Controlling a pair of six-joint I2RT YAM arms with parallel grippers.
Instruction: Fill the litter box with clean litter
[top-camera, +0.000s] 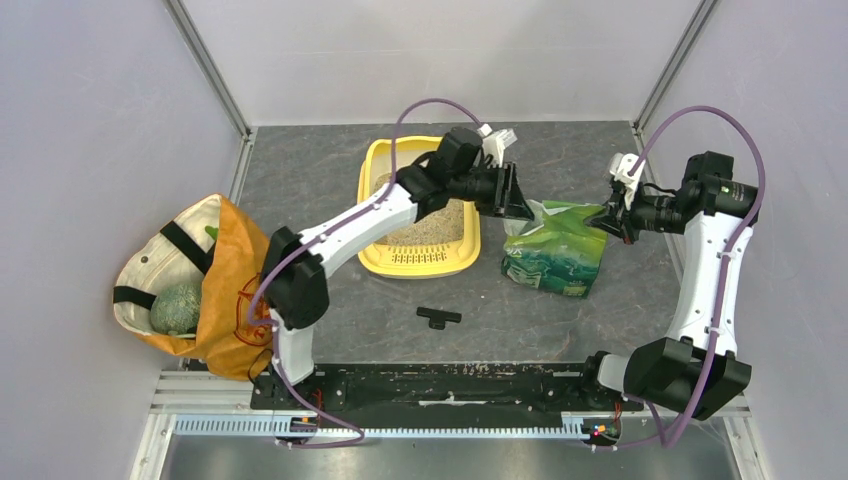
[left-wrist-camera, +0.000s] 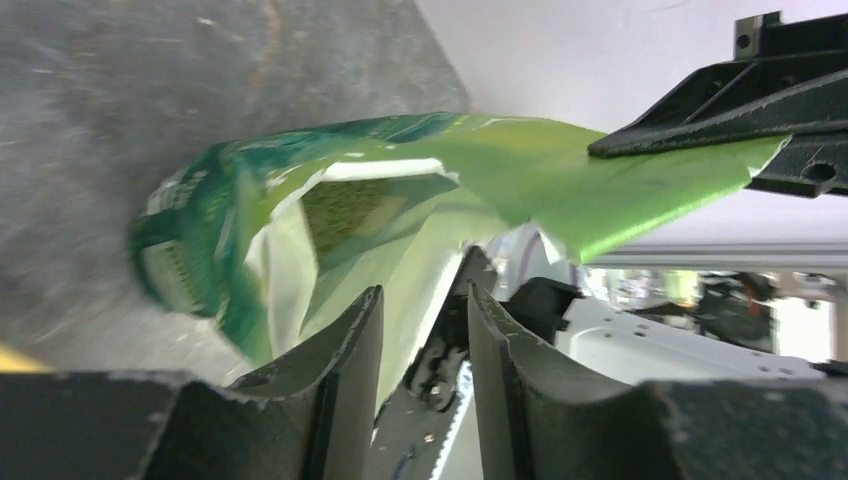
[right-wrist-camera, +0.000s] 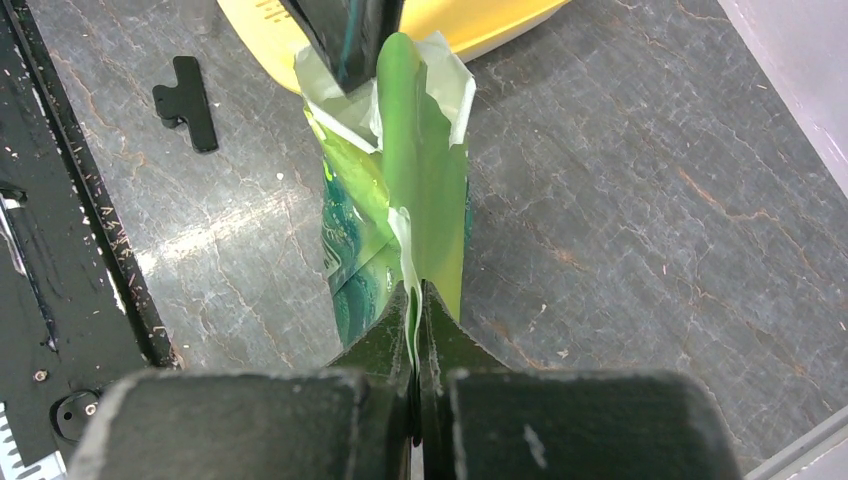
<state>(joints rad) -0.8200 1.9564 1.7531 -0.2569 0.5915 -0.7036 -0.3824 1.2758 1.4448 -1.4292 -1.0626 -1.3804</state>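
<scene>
One side clenched, R claw (right-wrist-camera: 417, 298) pinching green bag (top-camera: 556, 256) edge, L claw (left-wrist-camera: 425, 292) part-open at rim.

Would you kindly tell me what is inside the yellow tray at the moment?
Beige litter lies in the yellow tray, visible toward its slotted end. The left arm crosses above it and hides much of the rest, so how far the litter spreads cannot be seen.
</scene>
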